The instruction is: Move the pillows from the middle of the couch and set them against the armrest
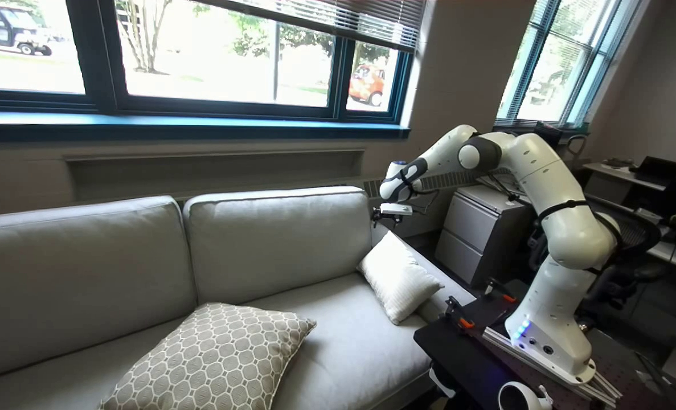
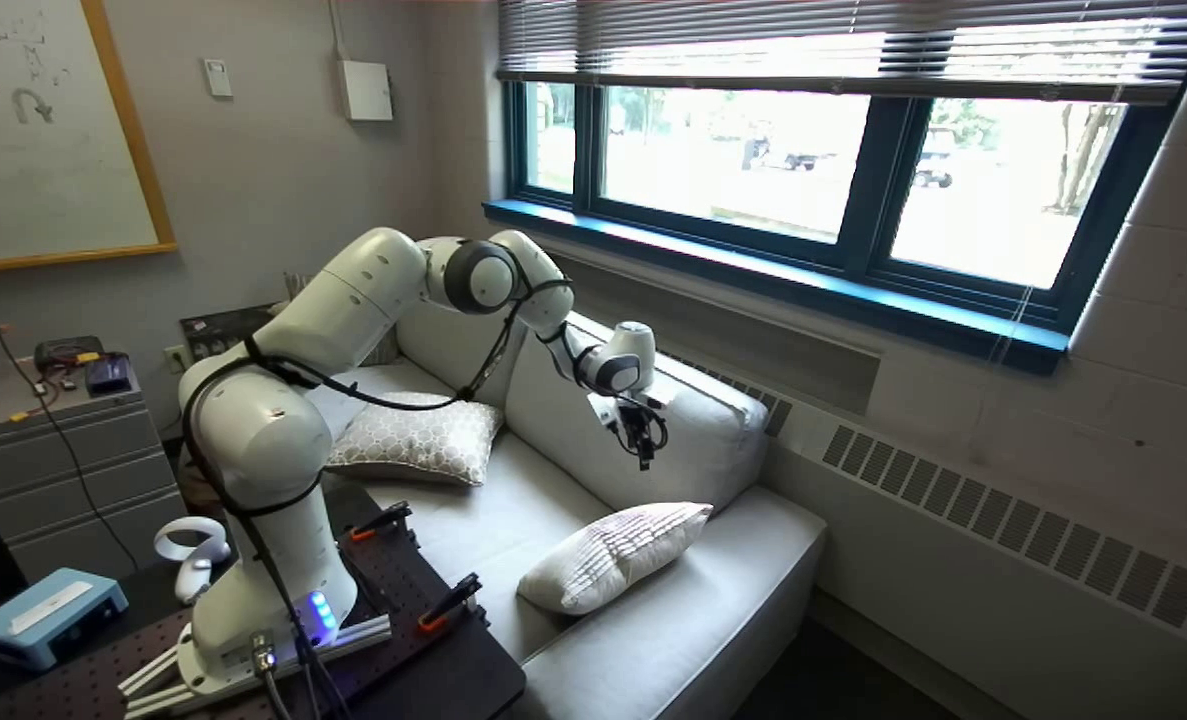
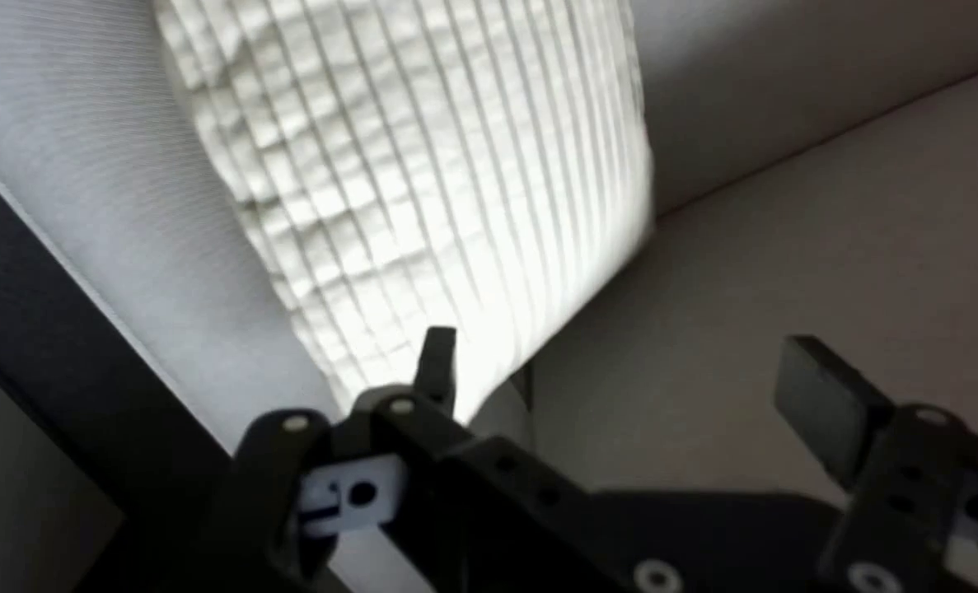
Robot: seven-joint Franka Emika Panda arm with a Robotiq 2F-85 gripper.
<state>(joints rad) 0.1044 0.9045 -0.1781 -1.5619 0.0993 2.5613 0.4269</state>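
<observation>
Resting against the armrest (image 2: 708, 625), the small white ribbed pillow (image 1: 400, 279) appears placed; this half of the task is judged complete. The larger beige-and-white lattice pillow (image 1: 218, 359) lies on the seat of the grey-beige sofa (image 1: 352, 324), well apart from the armrest and, in an exterior view, at 8 o'clock from the white pillow; its transfer is judged outstanding. In the same view, the Franka Panda arm (image 1: 545, 173) reaches from its base (image 1: 554, 319) toward 10 o'clock, bent in a high arch with its end turned downward. The jaws of the Robotiq gripper (image 3: 627, 375) stand wide in the wrist view, with nothing gripped between them; in both exterior views it hangs at 12 o'clock from the white pillow, apart from it.
</observation>
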